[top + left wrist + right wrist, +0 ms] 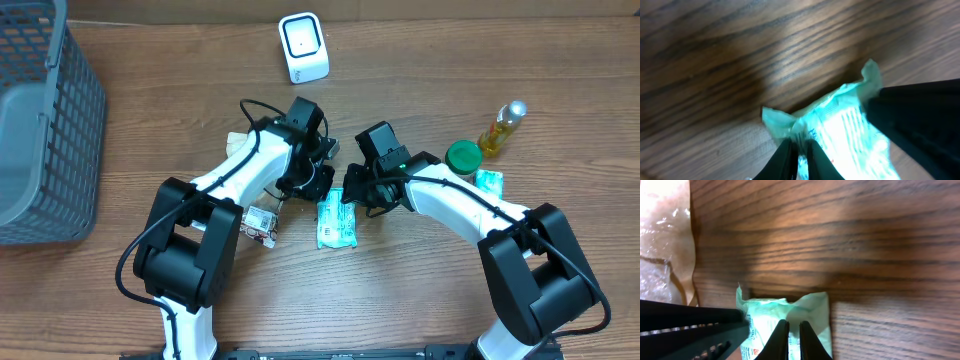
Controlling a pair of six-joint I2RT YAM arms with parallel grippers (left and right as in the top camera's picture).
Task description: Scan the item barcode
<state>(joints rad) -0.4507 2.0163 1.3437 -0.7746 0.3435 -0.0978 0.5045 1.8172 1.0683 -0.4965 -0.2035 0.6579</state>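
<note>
The item is a teal packet lying on the wooden table between both arms, its top end under the two grippers. My left gripper is shut on the packet's crumpled upper corner; its fingertips pinch the film. My right gripper is shut on the same top edge a little to the right, and its narrow fingers sit over the packet. The white barcode scanner stands at the back of the table, apart from both arms.
A grey mesh basket fills the far left. The printed end of a brownish plastic bag lies by the left arm. A green-lidded jar, an oil bottle and another teal packet stand at the right.
</note>
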